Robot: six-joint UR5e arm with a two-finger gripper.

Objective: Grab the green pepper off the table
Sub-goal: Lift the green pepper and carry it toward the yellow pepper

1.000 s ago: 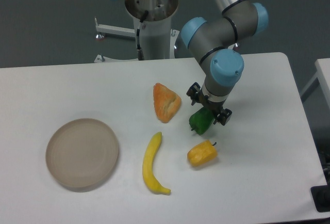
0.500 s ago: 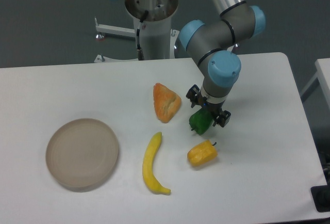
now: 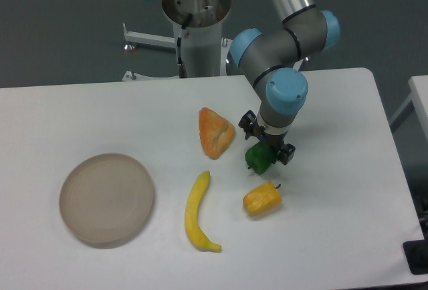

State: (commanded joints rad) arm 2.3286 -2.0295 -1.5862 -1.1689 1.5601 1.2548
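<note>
The green pepper [image 3: 259,159], small, glossy and dark green, lies on the white table [image 3: 334,190] right of centre. My gripper [image 3: 266,141] hangs straight above it, pointing down, and its black fingers [image 3: 287,153] stand on either side of the pepper's top. The jaws look open around the pepper, not closed on it, and the pepper rests on the tabletop. The gripper body hides the pepper's upper back part.
A yellow-orange pepper [image 3: 262,198] lies just below the green one. An orange wedge-shaped piece [image 3: 215,132] sits close on the left, a yellow banana [image 3: 198,212] lower left and a round beige plate [image 3: 106,198] far left. The robot base [image 3: 197,33] stands behind the table.
The arm's wrist and gripper have shifted slightly left and lower over the green pepper. The pepper itself has stayed in about the same spot on the table.
</note>
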